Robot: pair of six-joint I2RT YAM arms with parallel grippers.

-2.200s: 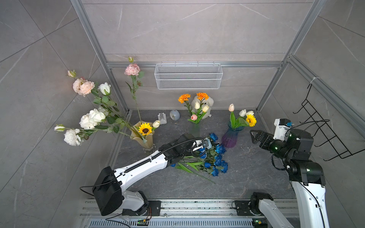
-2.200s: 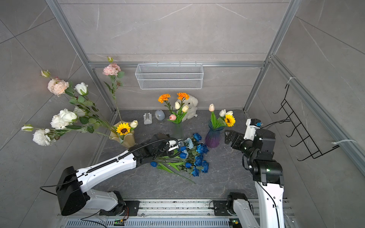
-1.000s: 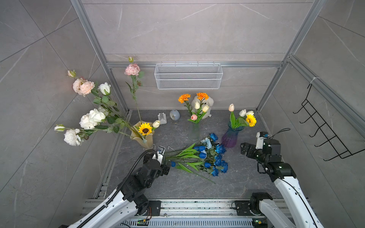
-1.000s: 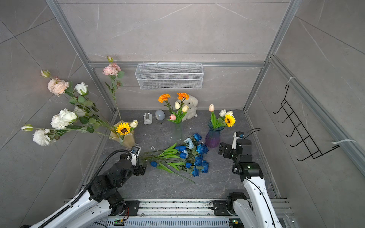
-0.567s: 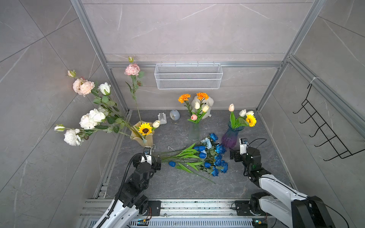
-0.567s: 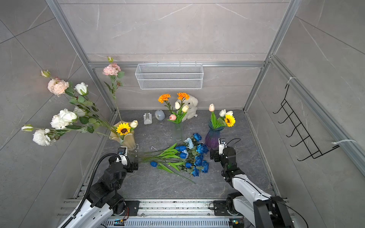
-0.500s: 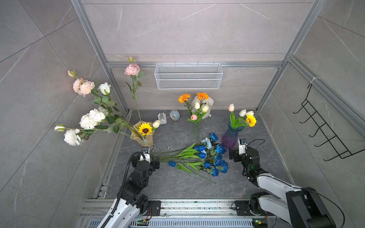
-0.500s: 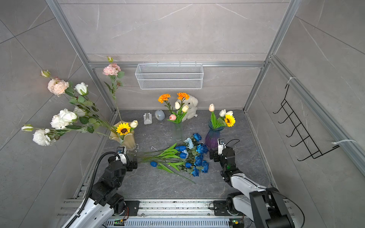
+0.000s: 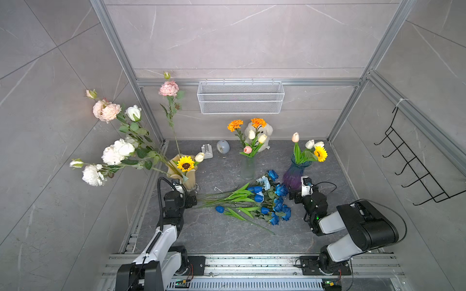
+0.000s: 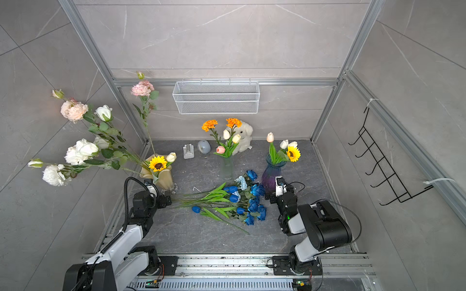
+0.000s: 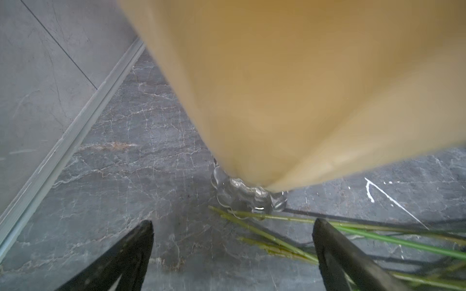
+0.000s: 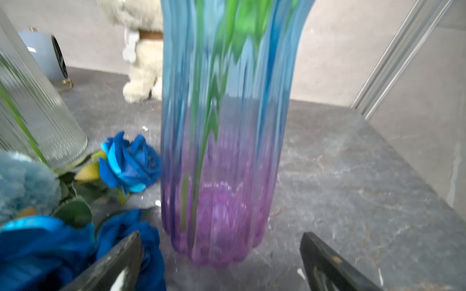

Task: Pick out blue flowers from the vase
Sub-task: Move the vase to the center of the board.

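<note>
The blue flowers [image 9: 262,199] [image 10: 239,199] lie in a loose pile on the grey floor, blooms to the right and green stems [image 11: 277,239] to the left. My left gripper [image 9: 192,199] [image 11: 233,224] hangs low by the stem ends, open and empty, facing the foot of the amber vase [image 9: 182,173] [image 11: 290,88]. My right gripper [image 9: 293,197] [image 12: 221,235] is open and empty, low in front of the purple-blue vase [image 9: 293,173] [image 12: 222,151]. A blue rose [image 12: 128,161] lies beside that vase.
A clear ribbed vase [image 9: 248,168] with orange and white blooms stands behind the pile. Long white and pink flowers [image 9: 113,151] lean left out of the amber vase. A plush toy [image 9: 259,133], a small grey clock [image 9: 223,146] and a wire basket [image 9: 240,100] are at the back wall.
Both arms drew back and sank low over the floor. The left gripper left the flower pile for the amber vase's foot. The right came down to the purple-blue vase's base. Both stayed open.
</note>
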